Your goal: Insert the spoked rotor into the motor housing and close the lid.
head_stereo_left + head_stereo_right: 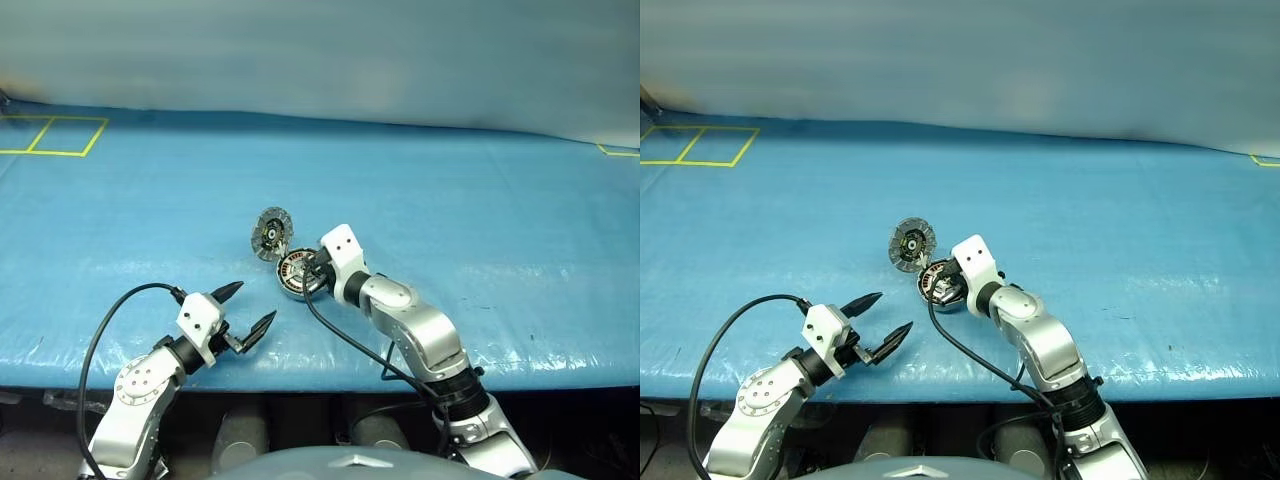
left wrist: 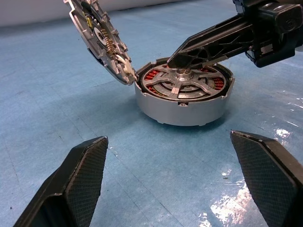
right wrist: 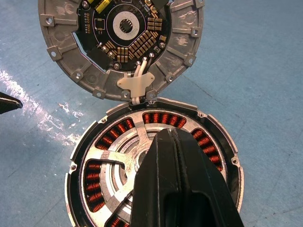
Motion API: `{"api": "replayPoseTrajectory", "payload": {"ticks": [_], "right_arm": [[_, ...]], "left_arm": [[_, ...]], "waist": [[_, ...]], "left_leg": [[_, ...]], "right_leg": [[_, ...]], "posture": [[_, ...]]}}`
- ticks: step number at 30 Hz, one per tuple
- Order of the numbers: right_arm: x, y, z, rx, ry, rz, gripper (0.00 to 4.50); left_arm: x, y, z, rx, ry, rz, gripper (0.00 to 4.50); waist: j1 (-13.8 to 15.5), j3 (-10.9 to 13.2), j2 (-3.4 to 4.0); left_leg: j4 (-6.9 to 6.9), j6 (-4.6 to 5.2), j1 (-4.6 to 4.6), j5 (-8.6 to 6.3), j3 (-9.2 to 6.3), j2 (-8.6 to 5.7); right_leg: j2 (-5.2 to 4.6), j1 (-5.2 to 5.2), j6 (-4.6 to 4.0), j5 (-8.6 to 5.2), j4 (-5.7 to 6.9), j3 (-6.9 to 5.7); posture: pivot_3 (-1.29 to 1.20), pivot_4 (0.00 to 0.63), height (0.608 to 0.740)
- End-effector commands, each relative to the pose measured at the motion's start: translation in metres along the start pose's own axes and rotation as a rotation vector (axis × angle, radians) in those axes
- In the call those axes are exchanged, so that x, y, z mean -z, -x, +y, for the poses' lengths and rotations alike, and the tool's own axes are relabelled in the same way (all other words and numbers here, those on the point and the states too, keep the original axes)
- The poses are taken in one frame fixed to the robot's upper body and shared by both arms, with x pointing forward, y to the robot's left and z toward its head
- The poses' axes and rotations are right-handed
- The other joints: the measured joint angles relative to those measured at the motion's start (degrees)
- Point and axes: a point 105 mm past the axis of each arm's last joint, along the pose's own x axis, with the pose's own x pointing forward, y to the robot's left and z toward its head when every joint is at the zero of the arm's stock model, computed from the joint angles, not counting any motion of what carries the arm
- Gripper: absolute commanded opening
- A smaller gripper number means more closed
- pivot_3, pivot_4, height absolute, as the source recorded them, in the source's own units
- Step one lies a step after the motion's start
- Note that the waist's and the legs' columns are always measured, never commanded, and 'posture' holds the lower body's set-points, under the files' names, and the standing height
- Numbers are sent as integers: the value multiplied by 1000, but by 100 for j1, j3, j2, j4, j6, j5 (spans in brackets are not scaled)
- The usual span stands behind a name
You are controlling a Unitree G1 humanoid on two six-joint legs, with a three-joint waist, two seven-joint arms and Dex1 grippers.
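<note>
The left gripper [image 1: 248, 310] hangs wide open and empty, near the motor housing [image 2: 182, 101]. The spoked rotor [image 2: 182, 85] sits inside the housing; the right gripper [image 2: 177, 60], fingers pressed together, rests on its hub. The lid [image 3: 120, 45] stands open at the housing's edge.

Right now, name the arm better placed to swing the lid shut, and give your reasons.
Left, probably. The left gripper is open and free, facing the raised lid. The right gripper is shut, its tip on the spoked rotor in the motor housing.
</note>
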Motion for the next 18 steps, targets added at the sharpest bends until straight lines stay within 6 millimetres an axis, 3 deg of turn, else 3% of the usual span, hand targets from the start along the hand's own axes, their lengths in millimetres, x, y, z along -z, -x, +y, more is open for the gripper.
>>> {"api": "replayPoseTrajectory", "payload": {"ticks": [1,4,9,13,17,18], "right_arm": [[6,0,-2,12,-10,29,19],[-2,3,6,-25,-9,2,19],[-37,20,24,-161,-12,-163,19],[-52,35,25,-183,-11,-238,19],[-50,46,21,-167,-10,-262,19],[-46,49,19,-158,-19,-262,5]], "left_arm": [[-12,0,2,-3,-25,-37,4500],[-12,0,2,-4,-25,-37,4500],[-12,3,5,-16,-15,-37,4500],[-19,7,32,-145,88,-82,4500],[-30,13,62,-280,169,-169,4500],[-31,15,71,-309,190,-177,4327]], "waist": [[0,0,0],[-1,0,1],[-2,4,4],[-4,6,6],[34,4,1],[36,4,1]], "left_leg": [[0,0,0,0,0,1],[0,0,0,0,0,2],[-2,0,-10,0,-1,1],[-3,0,-10,0,-6,5],[-1,0,-9,0,-10,2],[-1,0,-9,0,-9,1]], "right_leg": [[1,0,0,0,0,0],[2,-1,-1,0,1,-1],[1,-7,-1,0,-1,-1],[5,-7,0,0,-1,-6],[3,-2,1,-1,-3,-13],[3,-1,1,0,-4,-12]], "posture": [[0,150,740],[0,150,740],[0,150,740],[0,150,740],[0,150,740],[0,150,740]]}}
